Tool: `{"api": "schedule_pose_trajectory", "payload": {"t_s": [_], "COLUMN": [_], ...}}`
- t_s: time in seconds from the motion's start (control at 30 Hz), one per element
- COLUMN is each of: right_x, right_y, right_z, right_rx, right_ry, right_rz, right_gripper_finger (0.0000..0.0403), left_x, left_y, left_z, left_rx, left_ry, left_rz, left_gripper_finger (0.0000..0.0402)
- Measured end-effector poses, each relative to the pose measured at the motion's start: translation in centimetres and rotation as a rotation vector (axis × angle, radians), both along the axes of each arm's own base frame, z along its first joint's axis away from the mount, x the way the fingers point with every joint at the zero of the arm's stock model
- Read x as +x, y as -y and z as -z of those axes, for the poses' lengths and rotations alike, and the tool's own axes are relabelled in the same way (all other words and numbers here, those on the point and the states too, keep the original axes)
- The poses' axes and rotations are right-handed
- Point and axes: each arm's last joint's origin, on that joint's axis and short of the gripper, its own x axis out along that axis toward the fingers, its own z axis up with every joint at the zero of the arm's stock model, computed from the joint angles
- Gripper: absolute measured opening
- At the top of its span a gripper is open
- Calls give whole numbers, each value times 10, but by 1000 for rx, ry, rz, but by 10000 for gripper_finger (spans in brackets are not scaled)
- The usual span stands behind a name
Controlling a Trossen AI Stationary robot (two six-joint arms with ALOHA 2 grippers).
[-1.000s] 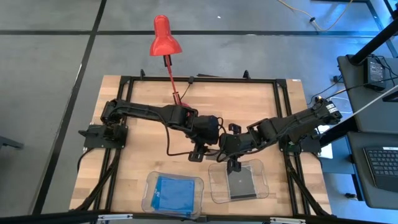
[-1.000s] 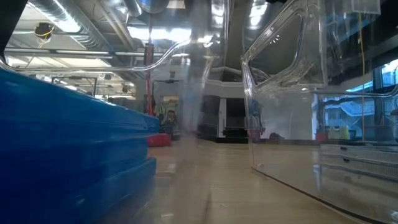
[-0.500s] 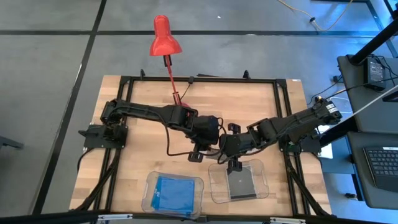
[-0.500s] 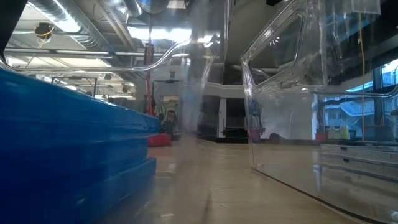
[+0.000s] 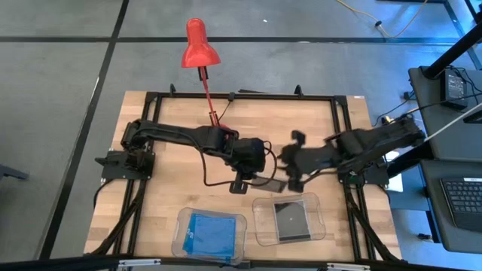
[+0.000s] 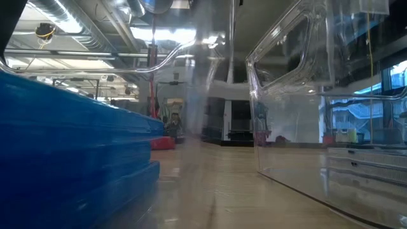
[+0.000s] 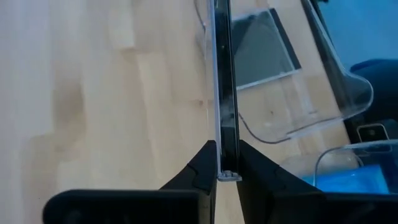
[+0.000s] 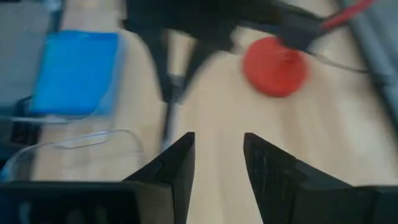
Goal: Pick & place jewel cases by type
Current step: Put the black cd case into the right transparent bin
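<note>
Gripping a dark jewel case (image 7: 224, 93) on edge, your left fingers (image 7: 200, 169) hold it mid-worktop, at 12 o'clock of the clear trays (image 5: 260, 226). Your right fingers (image 8: 177, 163) stand parted and empty just right of the left ones. Another dark case (image 5: 291, 219) lies in the right tray, blue cases (image 5: 209, 230) in the left.

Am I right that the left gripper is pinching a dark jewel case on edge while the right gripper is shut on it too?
Not quite. The right gripper is open and empty in the right wrist view. The left gripper does pinch the dark jewel case on edge.
</note>
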Motion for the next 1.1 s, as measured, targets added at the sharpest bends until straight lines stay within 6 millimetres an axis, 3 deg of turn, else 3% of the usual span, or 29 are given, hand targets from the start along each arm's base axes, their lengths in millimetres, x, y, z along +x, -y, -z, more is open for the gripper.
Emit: {"api": "schedule_pose_trajectory", "payload": {"t_s": [0.2, 0.4, 0.63, 0.73, 0.87, 1.1], "right_x": [-42, -68, -85, -97, -113, -140], "right_y": [20, 32, 40, 44, 50, 59], "right_z": [-12, 0, 25, 39, 54, 55], "right_rx": [-75, -111, -118, -117, -100, -39], "right_ry": [86, 181, 251, 242, 256, 346], "right_rz": [119, 132, 145, 160, 178, 189], "right_gripper_finger": [143, 143, 143, 143, 143, 143], "left_x": [-8, -24, -18, -8, 7, 4], "left_y": [-3, -14, -22, -21, -20, -18], "left_z": [-20, -47, -60, -46, -12, 16], "left_rx": [35, 116, 97, 75, 43, 8], "left_ry": [86, 186, 325, 402, 471, 601], "left_rz": [-61, -197, -283, -297, -305, -329], "left_gripper_finger": [33, 33, 33, 33, 33, 33]}}
